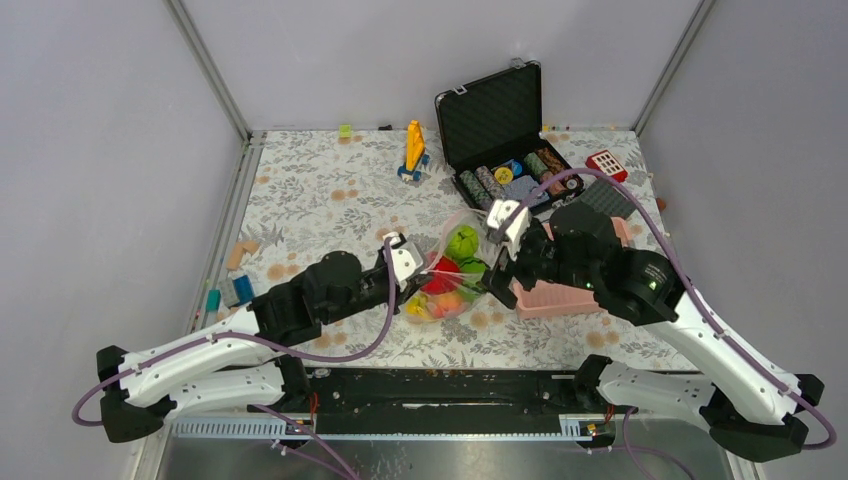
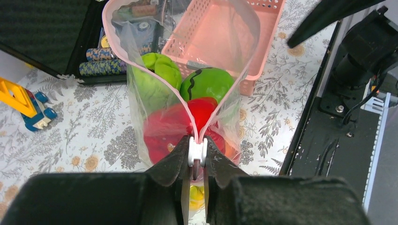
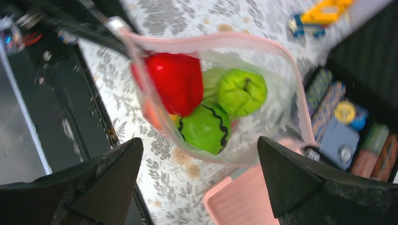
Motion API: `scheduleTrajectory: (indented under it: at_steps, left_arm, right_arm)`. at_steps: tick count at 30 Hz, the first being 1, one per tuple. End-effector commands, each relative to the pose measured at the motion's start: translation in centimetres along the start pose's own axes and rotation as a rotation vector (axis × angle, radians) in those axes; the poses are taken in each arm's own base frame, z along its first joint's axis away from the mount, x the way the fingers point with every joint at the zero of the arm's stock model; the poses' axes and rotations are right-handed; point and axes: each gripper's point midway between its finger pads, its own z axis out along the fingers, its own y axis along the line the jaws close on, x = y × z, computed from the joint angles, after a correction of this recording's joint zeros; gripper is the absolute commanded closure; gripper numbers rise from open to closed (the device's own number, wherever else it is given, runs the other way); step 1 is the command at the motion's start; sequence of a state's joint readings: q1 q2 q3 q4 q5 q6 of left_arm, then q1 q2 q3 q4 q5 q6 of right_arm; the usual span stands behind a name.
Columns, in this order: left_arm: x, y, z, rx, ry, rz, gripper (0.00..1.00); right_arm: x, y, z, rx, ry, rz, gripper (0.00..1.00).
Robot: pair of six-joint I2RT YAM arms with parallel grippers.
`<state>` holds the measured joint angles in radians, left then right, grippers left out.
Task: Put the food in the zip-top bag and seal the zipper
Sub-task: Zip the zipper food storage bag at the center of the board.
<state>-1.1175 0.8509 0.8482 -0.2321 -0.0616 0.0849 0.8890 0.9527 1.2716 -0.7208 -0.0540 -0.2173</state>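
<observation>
A: Near the middle of the table (image 1: 320, 190), the bag (image 1: 452, 262) stands with the food (image 3: 178, 82) inside, red and green pieces.
B: Tools?
A: The left tool (image 2: 197, 161) is clamped on the zipper (image 3: 211, 42) at its left end. The right tool (image 3: 201, 143) is spread wide over the mouth's right end, gripping nothing.
B: Zipper axis?
A: Roughly along the near edge, left to right. The mouth gapes in a loop. Sealing probably runs from the clamped end toward the right edge.
B: Room?
A: Tight on the right, the basket (image 1: 565, 298) sits just beside the bag.
</observation>
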Motion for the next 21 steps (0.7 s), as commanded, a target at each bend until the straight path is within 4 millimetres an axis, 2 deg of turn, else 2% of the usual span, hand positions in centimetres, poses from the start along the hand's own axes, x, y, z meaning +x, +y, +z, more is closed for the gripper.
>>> scheduleTrajectory:
  at_steps: [1, 4, 7, 10, 16, 21]
  left_arm:
    - [-3.5, -0.3, -0.4, 0.039, -0.102, 0.072, 1.00]
    - [-3.6, 0.1, -0.3, 0.017, -0.090, 0.064, 1.00]
    - [-4.0, -0.2, -0.5, 0.039, -0.090, 0.058, 1.00]
    - [-4.3, -1.1, -0.9, 0.094, -0.084, 0.060, 1.00]
    - [-4.3, -2.1, -1.0, 0.155, -0.054, 0.062, 1.00]
    - [-4.4, -1.5, -0.3, 0.112, -0.040, 0.044, 1.00]
  right_arm:
    - [-1.2, 4.4, -0.9, -0.344, -0.124, -0.468, 0.00]
    - [-1.5, 6.2, -1.8, -0.481, -0.148, -0.568, 0.00]
    - [-2.3, 7.8, -1.5, -0.578, -0.234, -0.644, 0.00]
    - [-3.5, 7.8, 0.1, -0.563, -0.306, -0.700, 0.00]
    - [-5.0, 7.3, 2.6, -0.573, -0.301, -0.743, 0.00]
    - [-3.9, 7.6, 4.3, -0.630, -0.225, -0.690, 0.00]
